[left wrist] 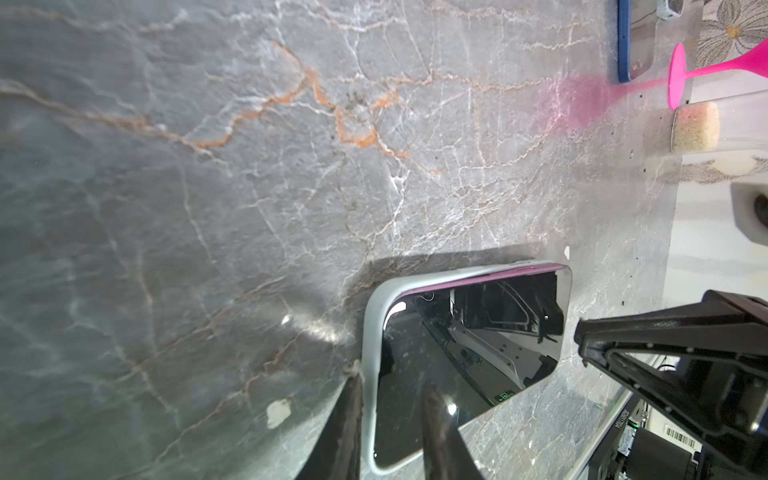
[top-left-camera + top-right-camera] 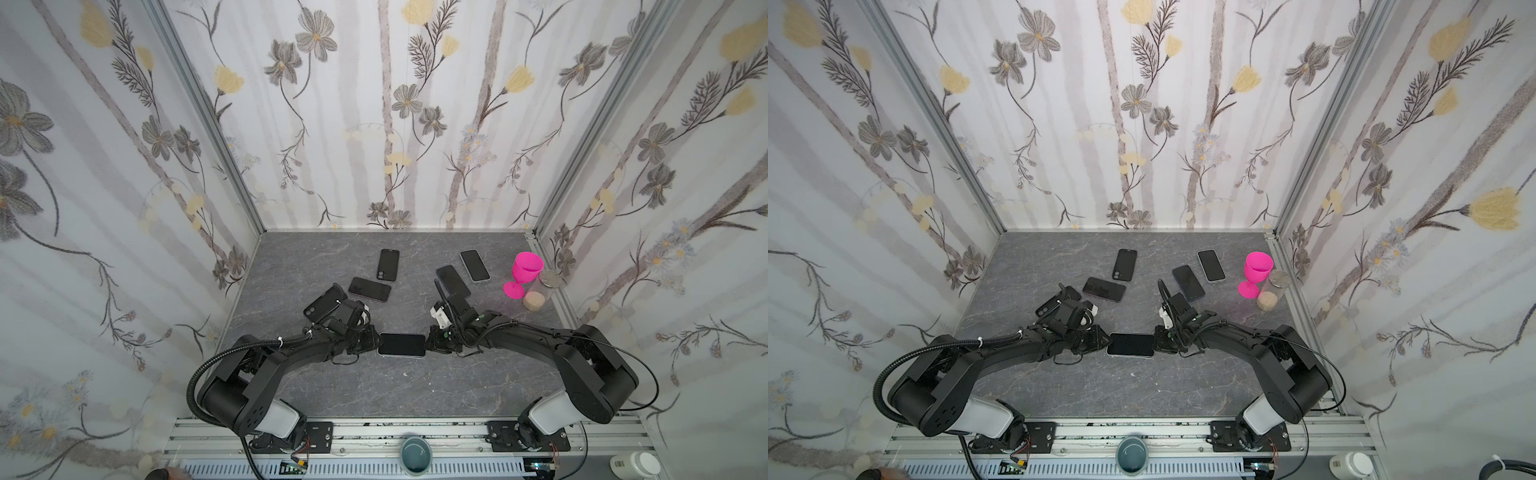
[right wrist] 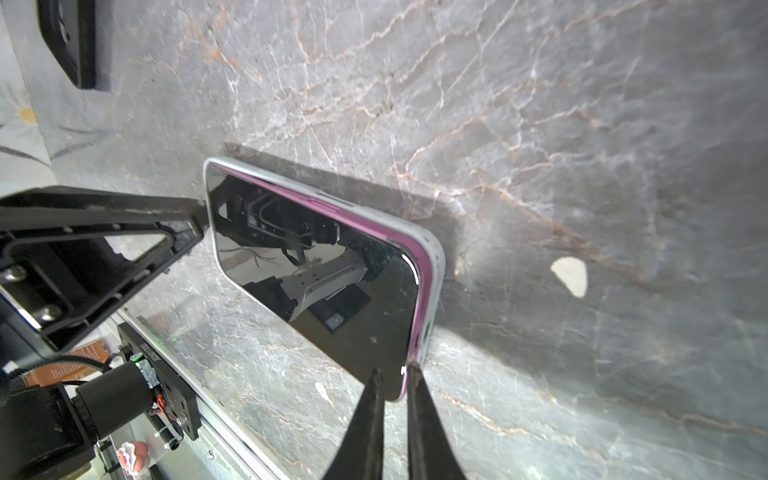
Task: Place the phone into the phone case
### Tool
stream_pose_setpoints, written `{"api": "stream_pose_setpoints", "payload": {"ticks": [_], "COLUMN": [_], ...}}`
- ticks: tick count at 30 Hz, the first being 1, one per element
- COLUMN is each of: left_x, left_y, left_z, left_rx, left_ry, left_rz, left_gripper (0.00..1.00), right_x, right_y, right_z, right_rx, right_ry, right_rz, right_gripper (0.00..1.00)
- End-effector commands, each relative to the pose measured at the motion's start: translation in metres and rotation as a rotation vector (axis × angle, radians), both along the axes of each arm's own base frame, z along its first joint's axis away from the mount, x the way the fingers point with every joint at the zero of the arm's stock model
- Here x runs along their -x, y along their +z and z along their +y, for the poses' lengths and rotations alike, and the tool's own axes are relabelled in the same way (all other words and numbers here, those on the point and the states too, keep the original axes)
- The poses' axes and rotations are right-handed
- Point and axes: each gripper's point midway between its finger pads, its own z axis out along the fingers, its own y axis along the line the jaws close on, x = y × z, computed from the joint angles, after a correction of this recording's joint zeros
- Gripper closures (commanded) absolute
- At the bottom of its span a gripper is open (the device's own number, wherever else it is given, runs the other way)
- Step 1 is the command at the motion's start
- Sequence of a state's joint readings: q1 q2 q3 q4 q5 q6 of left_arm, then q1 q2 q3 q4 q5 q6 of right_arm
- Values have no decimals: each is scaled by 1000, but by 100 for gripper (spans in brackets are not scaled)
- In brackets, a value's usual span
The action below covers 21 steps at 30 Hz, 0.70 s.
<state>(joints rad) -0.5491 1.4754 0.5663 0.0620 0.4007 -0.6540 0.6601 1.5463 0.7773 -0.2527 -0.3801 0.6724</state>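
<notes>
Top views are filled nearest by a rail [image 2: 415, 432] carrying two black arms, left [image 2: 266, 365] and right [image 2: 540, 336], bent inward so that their pincers meet end to end over the middle of the surface [image 2: 374, 386]. Between them the phone [image 2: 402, 344] is held screen up, already lying in its pale case [image 1: 370, 332]. Whether it rests on the surface or is raised just off it cannot be told. One long side is not seated: a pink edge of the phone is seen standing proud of the case wall. The two ends are taken, it is judged, so that the phone can be squeezed down into the case.

The left pincer [image 1: 390, 380] is narrowed astride one short end, one finger [image 1: 347, 424] outside the case and one over the screen. Whether it clamps cannot be told. The right pincer [image 3: 394, 366] is closed almost fully on the phone's opposite corner.

Farther back, more dark handsets [image 2: 387, 264] are laid flat on both sides. A pink goblet [image 2: 527, 268] and a jar [image 2: 532, 300] with sandy fill are stood at the far right. The surface is grey marbled stone with rust veins, enclosed by walls [image 2: 374, 124] papered with grey and yellow flowers.
</notes>
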Motion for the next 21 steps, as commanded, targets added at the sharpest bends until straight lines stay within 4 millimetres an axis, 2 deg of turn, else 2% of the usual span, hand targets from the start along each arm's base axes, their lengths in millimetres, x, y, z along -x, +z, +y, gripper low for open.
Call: {"api": "stream_pose_setpoints", "payload": {"ticks": [1,20,21], "left_x": [2,5,5], "left_y": [-2,-10,-11], "left_z": [1,-1,-1], "left_rx": [-7,-5,-6], "left_ry": [-8,-21,-21], "left_rz": [6,30,33], "left_gripper": [78,82,82], "right_x": [0,7,8], "right_y": [-2,-12,-22], "right_z": [0,1,-1], "right_rx": [11,34,57], "right_ry": [2,22,22], "right_rz": [1,31,54], "right_gripper": [87,93,93]}}
